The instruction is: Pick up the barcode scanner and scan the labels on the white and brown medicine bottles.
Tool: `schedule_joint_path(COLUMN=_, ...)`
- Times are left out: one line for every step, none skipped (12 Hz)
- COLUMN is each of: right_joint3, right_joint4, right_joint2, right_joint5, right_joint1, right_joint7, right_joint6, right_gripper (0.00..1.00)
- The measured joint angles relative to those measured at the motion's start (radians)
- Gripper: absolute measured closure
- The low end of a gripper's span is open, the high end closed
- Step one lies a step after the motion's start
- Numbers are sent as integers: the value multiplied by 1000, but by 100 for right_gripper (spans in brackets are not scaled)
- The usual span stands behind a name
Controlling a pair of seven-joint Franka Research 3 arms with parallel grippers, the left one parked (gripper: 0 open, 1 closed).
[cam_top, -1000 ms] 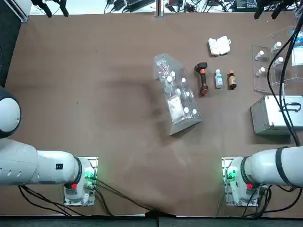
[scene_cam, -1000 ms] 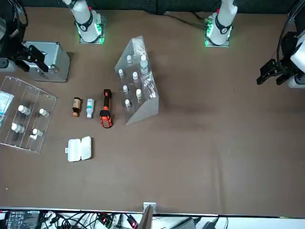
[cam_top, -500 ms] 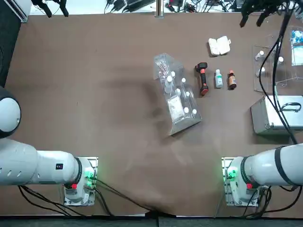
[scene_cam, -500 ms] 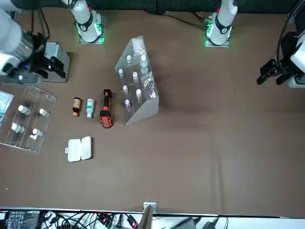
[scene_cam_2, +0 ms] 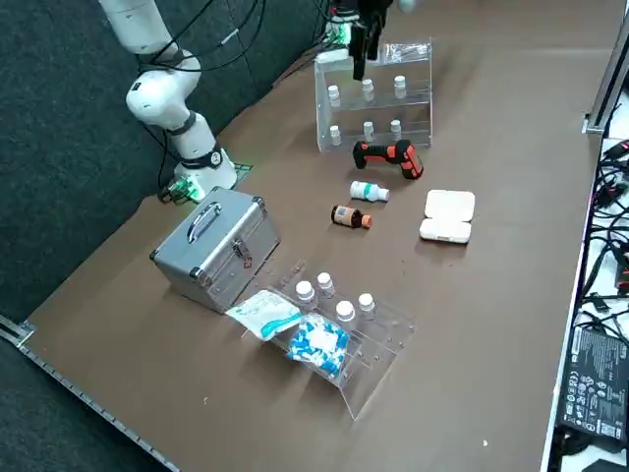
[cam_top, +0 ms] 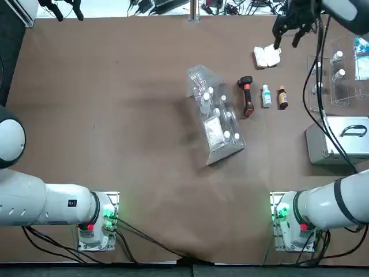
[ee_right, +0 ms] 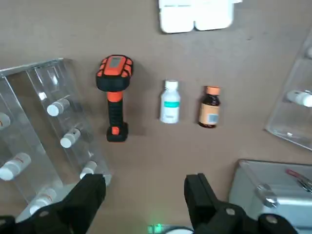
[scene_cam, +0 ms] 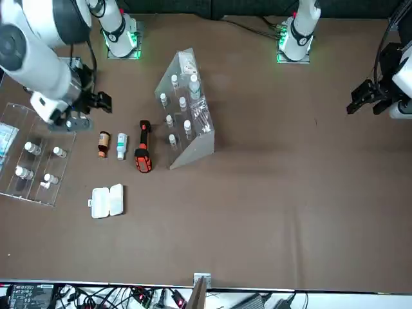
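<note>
The black and orange barcode scanner (cam_top: 247, 96) (scene_cam: 143, 147) (scene_cam_2: 388, 154) (ee_right: 114, 97) lies flat on the brown table. Beside it lie the white bottle (cam_top: 266, 96) (scene_cam: 121, 145) (scene_cam_2: 370, 191) (ee_right: 169, 101) and then the brown bottle (cam_top: 282, 97) (scene_cam: 103, 143) (scene_cam_2: 348, 216) (ee_right: 209, 106), both on their sides. My right gripper (cam_top: 290, 32) (scene_cam: 87, 112) (scene_cam_2: 363, 54) (ee_right: 144, 195) hangs high above the table, looking down on all three. It is open, with nothing between its fingers (ee_right: 85, 197).
A sloped clear rack of small vials (cam_top: 214, 115) (ee_right: 39, 141) stands next to the scanner. A white hinged case (cam_top: 267, 56) (ee_right: 196, 14) lies beyond the bottles. A metal case (cam_top: 337, 141) (scene_cam_2: 216, 246) and a second clear rack (cam_top: 334, 75) (scene_cam_2: 339, 329) sit at the robot's right.
My right arm has swung from over the metal case and far-right rack toward the bottles and scanner. The objects on the table have not moved.
</note>
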Motion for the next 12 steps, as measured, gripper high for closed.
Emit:
schedule_joint_path(right_joint3=0, right_joint4=-18, right_joint2=15, right_joint5=12, right_joint1=4, right_joint7=0, right_joint6=32, right_gripper=0)
schedule_joint_path(right_joint3=0, right_joint4=-42, right_joint2=27, right_joint5=24, right_joint1=5, right_joint7=0, right_joint6=68, right_gripper=0)
schedule_joint_path(right_joint3=0, right_joint4=-70, right_joint2=36, right_joint5=30, right_joint1=7, right_joint7=0, right_joint6=105, right_gripper=0)
schedule_joint_path(right_joint3=0, right_joint4=-99, right_joint2=41, right_joint5=33, right_joint1=10, right_joint7=0, right_joint6=137, right_gripper=0)
schedule_joint_path(right_joint3=0, right_joint4=-125, right_joint2=44, right_joint5=34, right_joint1=15, right_joint7=0, right_joint6=167, right_gripper=0)
schedule_joint_path(right_joint3=0, right_joint4=-146, right_joint2=48, right_joint5=34, right_joint1=20, right_joint7=0, right_joint6=190, right_gripper=0)
schedule_joint_path(right_joint3=0, right_joint4=-162, right_joint2=52, right_joint5=35, right_joint1=25, right_joint7=1, right_joint6=206, right_gripper=0)
schedule_joint_path(right_joint3=0, right_joint4=-176, right_joint2=56, right_joint5=35, right_joint1=30, right_joint7=1, right_joint6=224, right_gripper=0)
schedule_joint_path(right_joint3=0, right_joint4=-189, right_joint2=60, right_joint5=35, right_joint1=36, right_joint7=2, right_joint6=244, right_gripper=0)
schedule_joint_path(right_joint3=0, right_joint4=-215, right_joint2=72, right_joint5=36, right_joint1=51, right_joint7=13, right_joint6=286, right_gripper=0)
schedule_joint_path(right_joint3=0, right_joint4=-226, right_joint2=83, right_joint5=36, right_joint1=60, right_joint7=24, right_joint6=307, right_gripper=0)
schedule_joint_path(right_joint3=0, right_joint4=-239, right_joint2=96, right_joint5=37, right_joint1=72, right_joint7=32, right_joint6=336, right_gripper=0)
